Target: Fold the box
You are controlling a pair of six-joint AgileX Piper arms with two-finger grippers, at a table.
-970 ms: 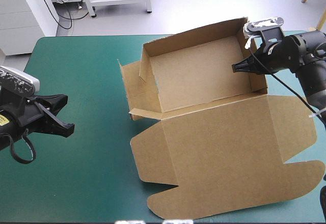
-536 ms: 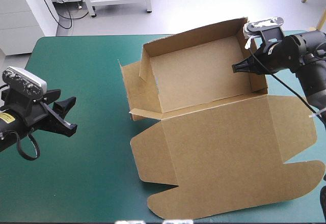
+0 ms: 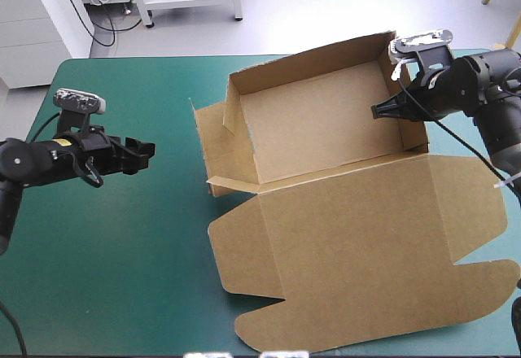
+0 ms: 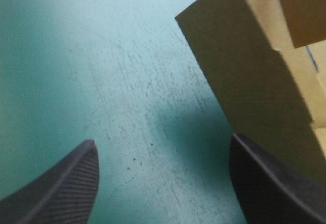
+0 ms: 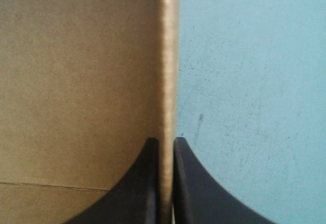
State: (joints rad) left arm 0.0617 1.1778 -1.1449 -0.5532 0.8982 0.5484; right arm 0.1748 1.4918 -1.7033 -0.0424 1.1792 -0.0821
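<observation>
Box: the brown box [image 3: 326,122] takes up the right half of the teal-green cover [image 3: 130,260]. Its open tray lies toward one o'clock and its lid [image 3: 358,244] lies flat toward five o'clock.
Long axis: the tray runs roughly from nine to three o'clock, the three o'clock end a touch farther from the robot.
Right gripper: the right gripper [image 3: 378,110] is at two o'clock. Its black fingers [image 5: 186,183] are all but pressed together, pinching the tray's right wall [image 5: 168,56] from above — board on one side, bare cover on the other.
Left gripper: the left gripper [image 3: 145,153] is at nine o'clock, well above the cover, with its fingers [image 4: 66,183] spread wide and nothing between them.
Loose end: the left side flap [image 3: 210,142] leans outward at the tray's nine o'clock end, not tucked. Its long edge runs twelve to six.
Key relation: the flap lies at three o'clock from the left gripper, apart from it, with bare cover between. In the left wrist view the flap [image 4: 244,71] stands ahead of the fingers and off to one side.
Nearer arm: the left, I'd judge — the right is busy holding its wall.
Next move: probably a reach toward three o'clock to raise that flap.
</observation>
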